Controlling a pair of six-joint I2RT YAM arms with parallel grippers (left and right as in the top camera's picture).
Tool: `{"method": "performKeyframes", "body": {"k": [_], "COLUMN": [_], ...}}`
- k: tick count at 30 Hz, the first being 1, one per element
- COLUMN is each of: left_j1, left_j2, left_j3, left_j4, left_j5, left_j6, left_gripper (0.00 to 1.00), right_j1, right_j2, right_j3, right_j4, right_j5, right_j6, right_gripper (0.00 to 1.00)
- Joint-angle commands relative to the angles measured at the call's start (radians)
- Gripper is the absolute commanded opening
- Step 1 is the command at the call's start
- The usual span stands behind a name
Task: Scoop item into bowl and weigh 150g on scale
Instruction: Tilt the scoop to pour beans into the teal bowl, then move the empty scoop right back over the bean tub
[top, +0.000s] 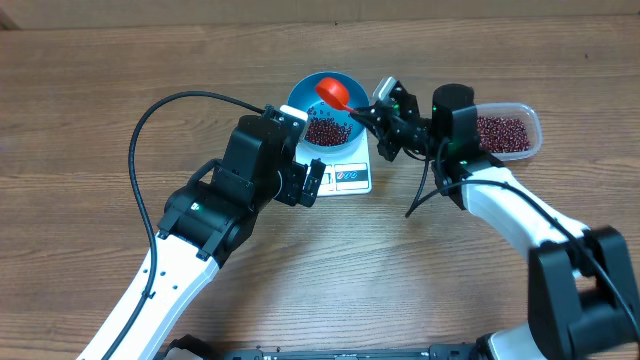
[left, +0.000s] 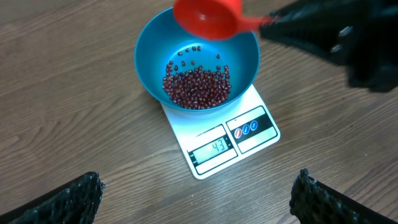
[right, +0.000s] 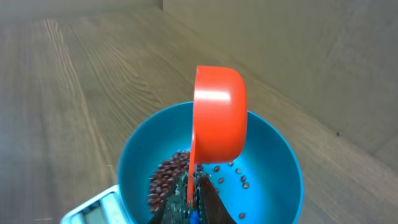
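The blue bowl (left: 198, 62) stands on the white scale (left: 222, 142), with a heap of dark red beans (left: 196, 87) in its bottom. My right gripper (right: 198, 194) is shut on the handle of a red scoop (right: 217, 118), which is tipped on its side over the bowl (right: 273, 162). In the overhead view the scoop (top: 333, 92) hangs above the bowl's far rim. My left gripper (left: 198, 198) is open and empty, hovering high at the left edge of the scale (top: 345, 178).
A clear plastic tub (top: 505, 132) filled with beans sits right of the scale, partly under my right arm. A black cable (top: 150, 130) loops over the table at the left.
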Motion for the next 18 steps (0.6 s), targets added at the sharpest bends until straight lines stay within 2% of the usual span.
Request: {"method": "performKeyframes", "body": {"k": [1,4,8,11,18], "left_j1": [0.004,0.004,0.004,0.004,0.004], "left_j2": [0.004,0.004,0.004,0.005,0.005], "left_j3": [0.028,0.028,0.028,0.028,0.028], "left_j4": [0.003,0.003,0.003,0.003,0.003], "left_j5": [-0.009,-0.009,-0.009,-0.009,-0.009], "left_j6": [0.005,0.005,0.005,0.005,0.005], "left_gripper": [0.99,0.99,1.0,0.99,0.99], "right_j1": [-0.003,-0.005,-0.005,-0.005,-0.005], "right_j2": [-0.119,-0.204,-0.389,-0.468,-0.502], "right_j3": [0.007,0.007,0.007,0.007,0.007], "right_j4": [-0.058,-0.124,-0.315,-0.439,-0.628], "right_j5": [0.003,0.042,0.338,0.483,0.888], "right_j6": [0.082,0.153,0.266,0.277,0.454], "right_gripper": [0.04,0.04,0.04,0.04,0.04]}}
